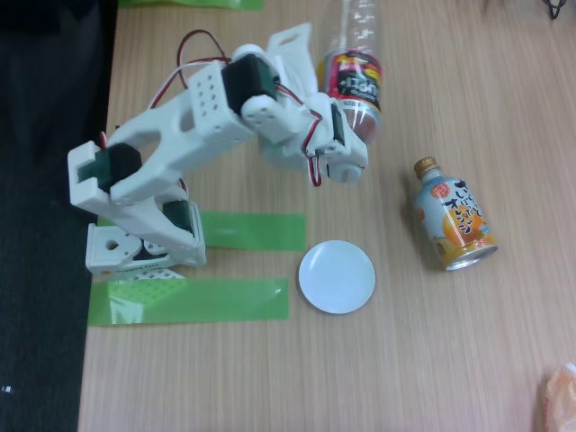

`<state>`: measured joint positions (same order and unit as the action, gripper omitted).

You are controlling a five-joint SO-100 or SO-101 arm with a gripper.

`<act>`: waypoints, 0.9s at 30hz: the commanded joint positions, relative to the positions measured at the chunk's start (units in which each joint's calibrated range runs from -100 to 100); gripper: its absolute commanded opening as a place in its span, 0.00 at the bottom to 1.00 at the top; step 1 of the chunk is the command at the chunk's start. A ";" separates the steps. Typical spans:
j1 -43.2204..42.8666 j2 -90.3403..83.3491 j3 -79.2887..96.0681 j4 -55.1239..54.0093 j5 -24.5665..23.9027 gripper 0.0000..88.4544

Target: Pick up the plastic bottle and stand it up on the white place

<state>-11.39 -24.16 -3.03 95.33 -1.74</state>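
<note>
Fixed view: arm bent forward, claw (346, 108) over plastic bottle (357, 76) (grip indiscernible).

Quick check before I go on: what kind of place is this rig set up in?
Probably an office or hobby desk, not a kitchen. A wood-grain table has a small white arm fixed over green tape strips, with a plastic bottle, an orange drink can and a white plate laid out as props.
</note>
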 commanded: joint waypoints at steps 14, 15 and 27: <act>17.62 -20.15 -2.09 -11.29 23.38 0.05; 18.21 -21.16 -2.00 -11.55 23.80 0.05; 25.69 -35.61 17.02 -26.92 34.46 0.05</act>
<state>13.11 -55.89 7.91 75.36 29.44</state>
